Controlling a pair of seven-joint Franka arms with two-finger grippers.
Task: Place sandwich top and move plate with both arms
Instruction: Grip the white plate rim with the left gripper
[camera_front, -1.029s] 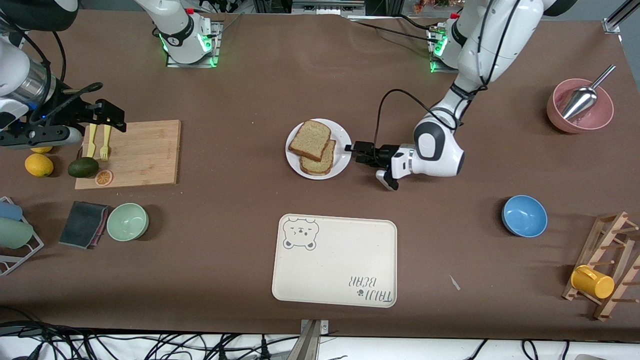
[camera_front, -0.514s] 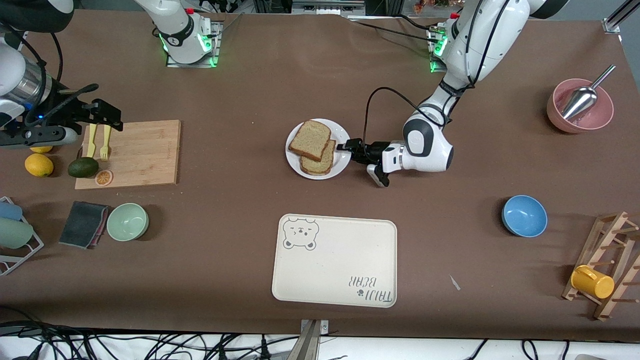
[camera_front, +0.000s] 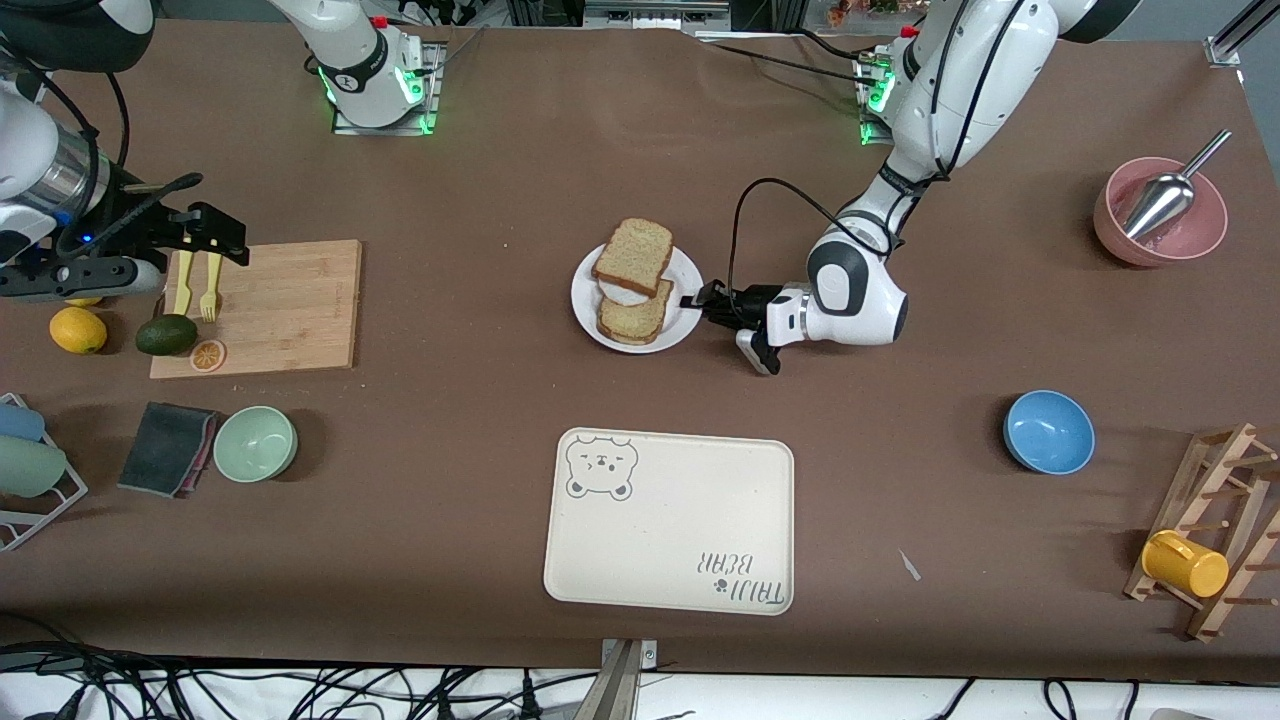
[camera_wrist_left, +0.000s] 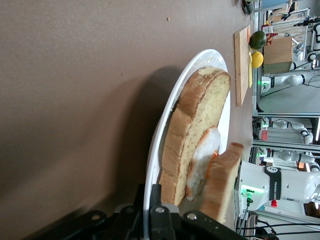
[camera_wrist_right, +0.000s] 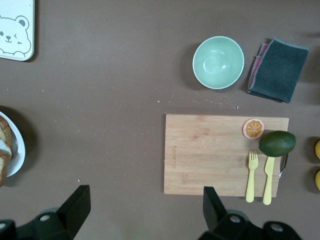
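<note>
Sandwich top (camera_front: 633, 256): squarish speckled wholegrain slice, dark brown crust, lying askew, its farther edge hanging over the plate rim. In the left wrist view the same slice (camera_wrist_left: 221, 180) leans on a white fried egg (camera_wrist_left: 202, 160) that sits on the lower bread slice (camera_wrist_left: 195, 130). Lower slice (camera_front: 632, 316) rests flat on the plate, nearer the front camera than the top.

Plate (camera_front: 585, 300): small, round, glossy plain white, mid-counter; in the left wrist view its rim (camera_wrist_left: 157, 150) runs straight into the claw.

Left claw (camera_front: 700, 303): clenched on the plate rim at the edge toward the left arm's end, arm lying low along the counter, black cable looping above it.

Right claw (camera_front: 215, 235): released, fingers (camera_wrist_right: 75, 205) spread wide, hanging over the bamboo cutting board (camera_front: 290, 300) at the right arm's end; that arm waits.

On the board: yellow fork (camera_front: 209, 285), yellow knife (camera_front: 183, 282), orange slice (camera_front: 208, 355). Avocado (camera_front: 166, 334) and lemon (camera_front: 77, 330) just beside it. Green bowl (camera_front: 255, 444) and dark folded cloth (camera_front: 166, 448) nearer the camera. Cream bear-print tray (camera_front: 669, 520) lies nearer the camera than the plate. Blue bowl (camera_front: 1048, 431), pink bowl with metal scoop (camera_front: 1160, 210), wooden rack with yellow cup (camera_front: 1184, 563) sit at the left arm's end. Counter (camera_front: 480, 200): matte brown sheet.
</note>
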